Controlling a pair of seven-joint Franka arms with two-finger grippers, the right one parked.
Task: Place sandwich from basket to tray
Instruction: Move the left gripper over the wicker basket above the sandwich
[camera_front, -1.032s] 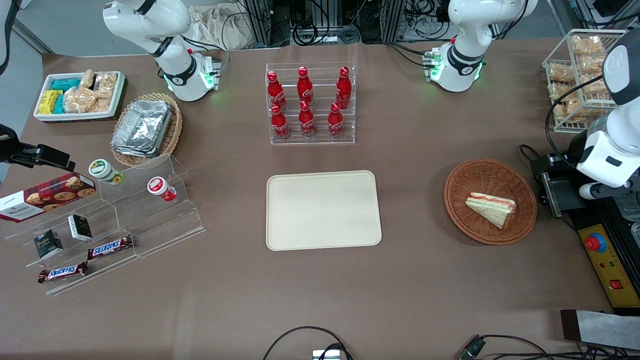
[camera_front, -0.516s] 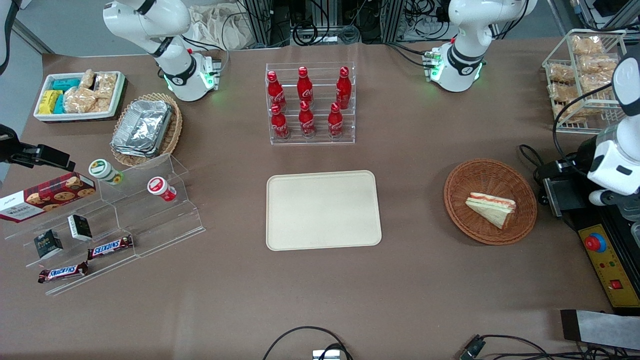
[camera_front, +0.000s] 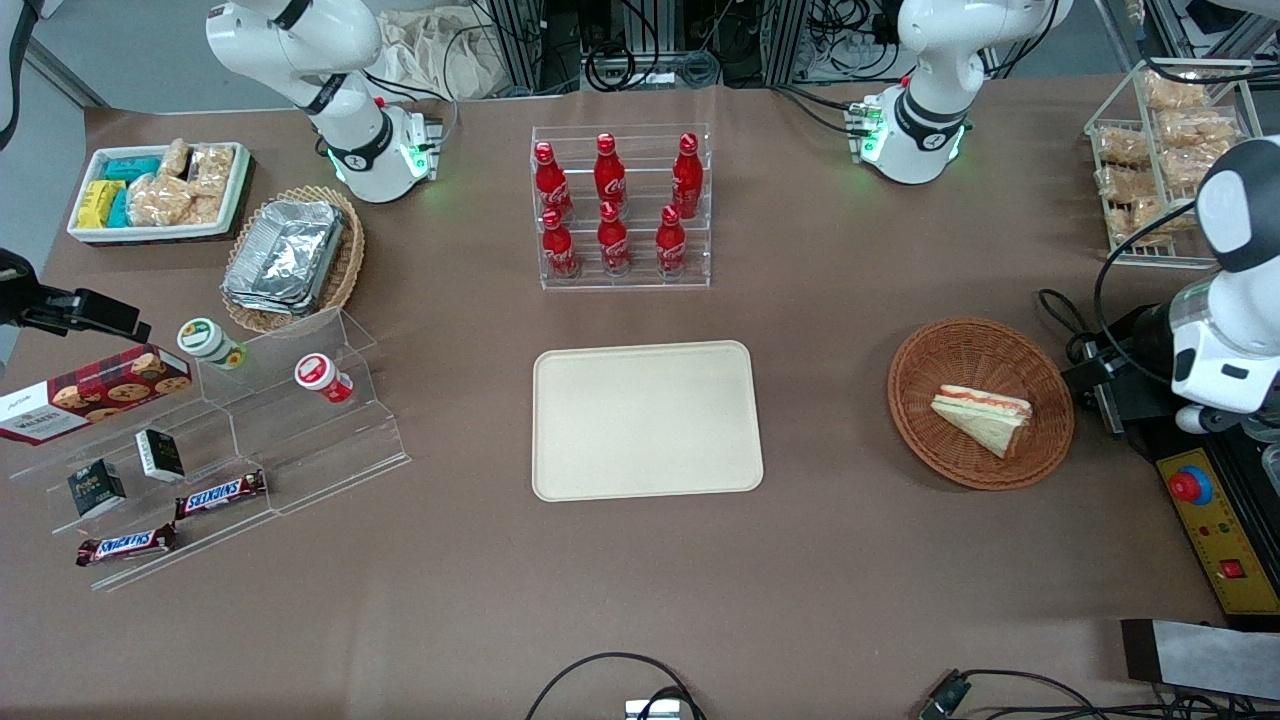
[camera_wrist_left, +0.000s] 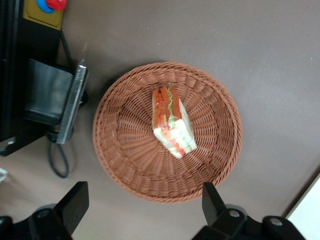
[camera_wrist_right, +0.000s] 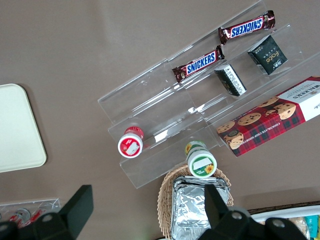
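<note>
The brown desk (camera_front: 860, 560) stretches wide beneath me, and at its middle lies the cream tray (camera_front: 647, 420), bare and waiting. Toward my working end sits the woven basket (camera_front: 920, 420), well apart from the tray, and the sandwich (camera_front: 981, 417) rests in it on its side, a pale wedge with its red and green filling showing. I am at the approach step: nothing is lifted yet. My jaws (camera_wrist_left: 145, 207) hang high above the basket, spread wide and holding nothing, the two dark fingers (camera_wrist_left: 75, 205) standing much less far apart than the basket is broad. From my wrist view the wedge lies slantwise in the bowl. I judge the next move calls for shifting over the sandwich, turning so my fingers face its flat bread sides, then descending to close gently, since the bread looks soft and would squash.
</note>
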